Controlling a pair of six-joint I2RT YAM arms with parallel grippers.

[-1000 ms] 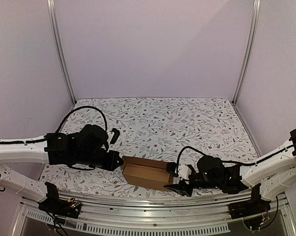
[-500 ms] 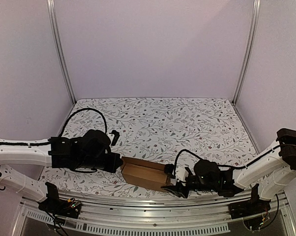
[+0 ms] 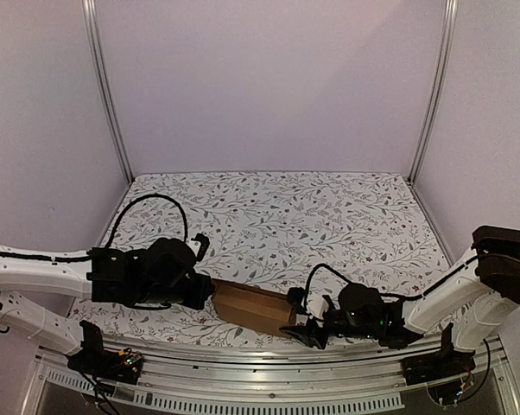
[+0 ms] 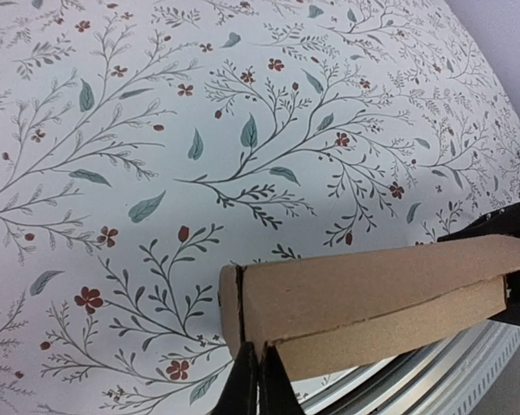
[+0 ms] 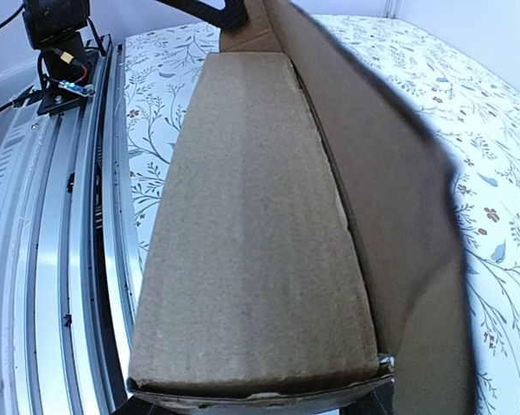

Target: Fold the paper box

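Note:
The paper box is a plain brown oblong carton held between my two grippers, near the table's front edge. My left gripper is shut, and its tips pinch the upper corner of the box's left end. My right gripper is half open across the box's right end. In the right wrist view, the carton fills the space between the jaws. A loose side panel stands up along its right side. The right fingers are mostly hidden under the carton.
The floral tablecloth stretches away behind the box. The metal front rail runs just below both grippers and shows beside the box. White walls and upright posts enclose the table on three sides.
Both grippers and the box have sunk slightly toward the front rail. The right arm has stretched out lower and further left. The box's right end now sits lower.

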